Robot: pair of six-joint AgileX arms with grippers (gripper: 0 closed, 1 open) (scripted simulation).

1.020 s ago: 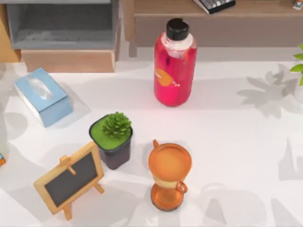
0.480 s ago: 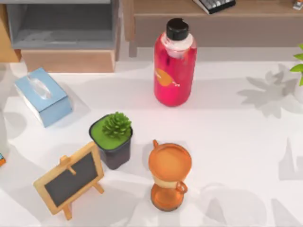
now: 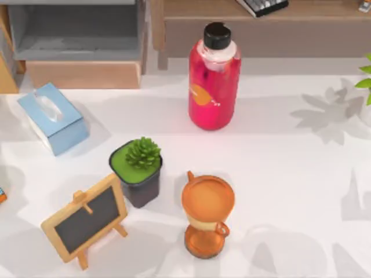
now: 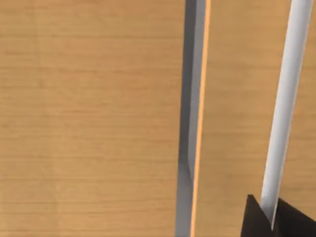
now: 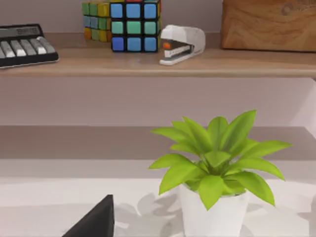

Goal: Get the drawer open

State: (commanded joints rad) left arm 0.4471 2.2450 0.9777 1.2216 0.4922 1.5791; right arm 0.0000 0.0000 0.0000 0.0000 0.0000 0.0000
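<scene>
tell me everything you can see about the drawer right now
The drawer sits at the table's far left corner in the top view, only partly pulled out. Its inside is barely in view, and it has a light-wood front panel with a grey bar handle facing the table. The blue tissue box stands just in front, apart from it.

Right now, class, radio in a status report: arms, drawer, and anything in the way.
Left gripper close against light wood panelling. Drawer only partly pulled out, top left of table. Tissue box sits just in front of it, apart.
</scene>
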